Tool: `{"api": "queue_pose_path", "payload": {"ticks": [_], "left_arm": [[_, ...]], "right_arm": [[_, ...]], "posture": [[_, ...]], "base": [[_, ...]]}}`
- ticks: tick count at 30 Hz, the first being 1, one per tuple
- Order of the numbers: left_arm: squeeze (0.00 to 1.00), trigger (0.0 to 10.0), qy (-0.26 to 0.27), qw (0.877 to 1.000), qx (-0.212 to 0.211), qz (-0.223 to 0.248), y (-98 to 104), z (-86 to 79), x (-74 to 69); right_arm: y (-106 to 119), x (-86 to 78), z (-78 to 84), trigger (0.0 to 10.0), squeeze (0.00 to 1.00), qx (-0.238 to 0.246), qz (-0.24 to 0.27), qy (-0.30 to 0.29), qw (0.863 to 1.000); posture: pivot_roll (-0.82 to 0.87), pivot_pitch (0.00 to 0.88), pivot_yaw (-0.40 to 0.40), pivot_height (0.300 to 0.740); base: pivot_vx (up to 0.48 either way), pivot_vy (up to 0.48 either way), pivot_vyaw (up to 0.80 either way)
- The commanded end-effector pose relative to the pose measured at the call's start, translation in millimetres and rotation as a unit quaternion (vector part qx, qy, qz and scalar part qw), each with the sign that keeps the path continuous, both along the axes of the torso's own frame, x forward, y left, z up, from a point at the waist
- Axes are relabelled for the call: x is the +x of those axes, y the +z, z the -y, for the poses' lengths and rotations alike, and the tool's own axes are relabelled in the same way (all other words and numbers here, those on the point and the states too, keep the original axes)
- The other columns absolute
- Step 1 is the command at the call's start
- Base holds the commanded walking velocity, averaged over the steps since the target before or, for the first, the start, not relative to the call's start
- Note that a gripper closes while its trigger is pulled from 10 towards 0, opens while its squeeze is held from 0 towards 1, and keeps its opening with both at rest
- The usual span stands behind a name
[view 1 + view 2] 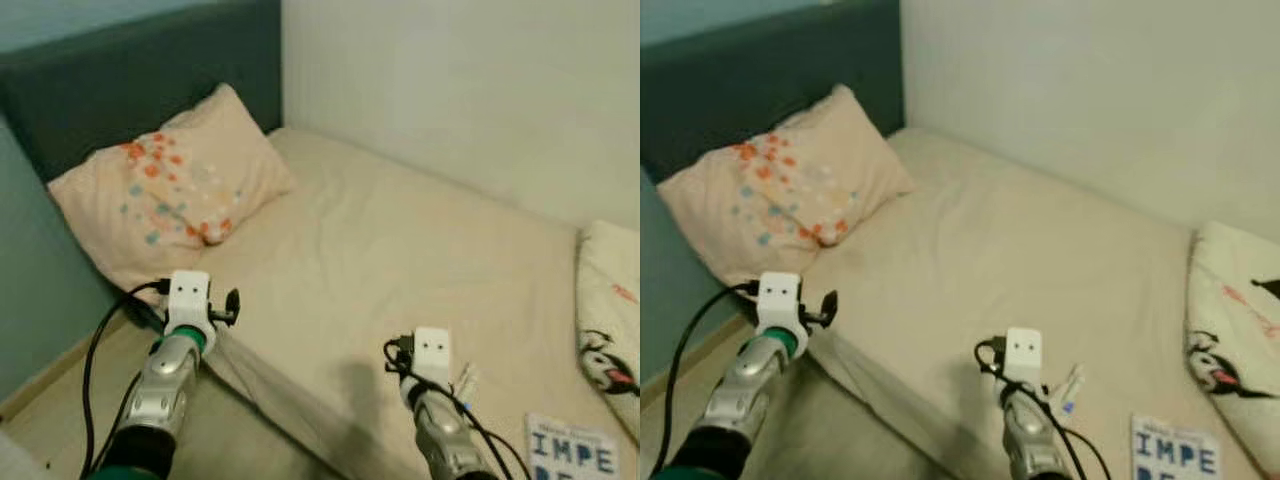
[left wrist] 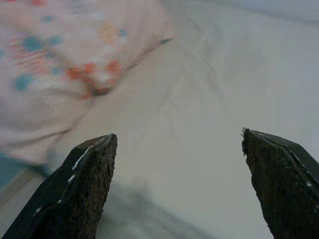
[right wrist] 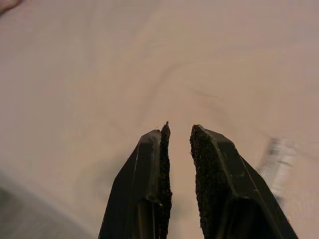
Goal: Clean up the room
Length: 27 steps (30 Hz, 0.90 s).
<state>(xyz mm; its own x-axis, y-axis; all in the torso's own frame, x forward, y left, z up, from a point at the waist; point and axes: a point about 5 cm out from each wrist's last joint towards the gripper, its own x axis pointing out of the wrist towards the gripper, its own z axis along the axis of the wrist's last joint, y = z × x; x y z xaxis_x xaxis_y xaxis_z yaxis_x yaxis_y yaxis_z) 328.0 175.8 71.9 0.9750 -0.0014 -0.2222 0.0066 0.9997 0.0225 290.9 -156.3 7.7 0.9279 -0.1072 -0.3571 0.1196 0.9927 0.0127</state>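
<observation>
A beige-sheeted bed [image 1: 400, 250] lies before me. A peach pillow [image 1: 165, 190] with orange and blue dots leans on the dark teal headboard [image 1: 130, 70]. My left gripper [image 2: 177, 137] is open, with nothing between its fingers. It hovers at the bed's near edge, just below the pillow, and its arm [image 1: 170, 370] reaches in from the lower left. My right gripper [image 3: 178, 127] is shut with only a thin slit and holds nothing. It hangs over the sheet, its arm [image 1: 435, 400] low in the middle. A small white object [image 1: 465, 381] lies just right of that wrist.
A white cushion or blanket with a cartoon print [image 1: 610, 330] lies at the bed's right end. A white book with blue letters "IMPE" [image 1: 570, 452] lies at the lower right. A pale wall [image 1: 450, 80] runs along the far side. Floor [image 1: 60, 410] shows at the lower left.
</observation>
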Motion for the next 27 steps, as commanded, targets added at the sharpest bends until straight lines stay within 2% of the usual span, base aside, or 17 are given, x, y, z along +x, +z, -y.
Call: {"api": "queue_pose_path", "payload": {"ticks": [1,12,16,19,22,23,27], "left_arm": [[0.00,10.0,0.000,1.000,-0.003,-0.014,-5,0.3,-1.5],[0.00,10.0,-0.002,1.000,-0.002,-0.015,-5,0.3,-1.6],[0.00,10.0,-0.020,1.000,0.022,-0.005,-3,2.0,-2.8],[0.00,10.0,-0.022,0.999,0.024,-0.003,-3,2.4,-3.3],[0.00,10.0,-0.027,0.999,0.024,-0.002,-5,2.5,-7.9],[0.00,10.0,-0.037,0.999,0.036,-0.004,-8,2.3,-13.8],[0.00,10.0,-0.056,0.997,0.057,-0.003,-10,5.1,-17.6]], "right_arm": [[-6,-4.4,0.4,10.0,0.00,0.006,-0.015,-0.007,1.000],[-5,-3.6,0.6,10.0,0.00,0.010,-0.013,-0.009,1.000],[1,-0.4,4.3,10.0,0.00,0.018,0.009,-0.026,0.999],[2,-0.2,4.5,10.0,0.00,0.019,0.012,-0.027,0.999],[1,-0.8,4.6,10.0,0.00,0.019,0.012,-0.025,0.999],[0,-1.6,4.9,10.0,0.00,0.018,0.010,-0.024,1.000],[0,-2.1,5.0,10.0,0.00,0.017,0.009,-0.023,1.000]], "posture": [[0.13,0.000,0.024,0.740],[0.13,0.000,0.018,0.740],[0.13,0.000,0.015,0.720],[0.13,0.000,0.015,0.715],[0.13,0.000,0.012,0.705],[0.13,0.000,0.009,0.695],[0.13,0.000,0.009,0.685]], "base": [[0.000,0.000,0.00],[0.000,0.000,0.00],[0.000,0.000,0.00],[0.000,0.000,0.00],[0.000,0.000,0.00],[0.000,0.000,0.00],[0.000,0.000,0.00]]}}
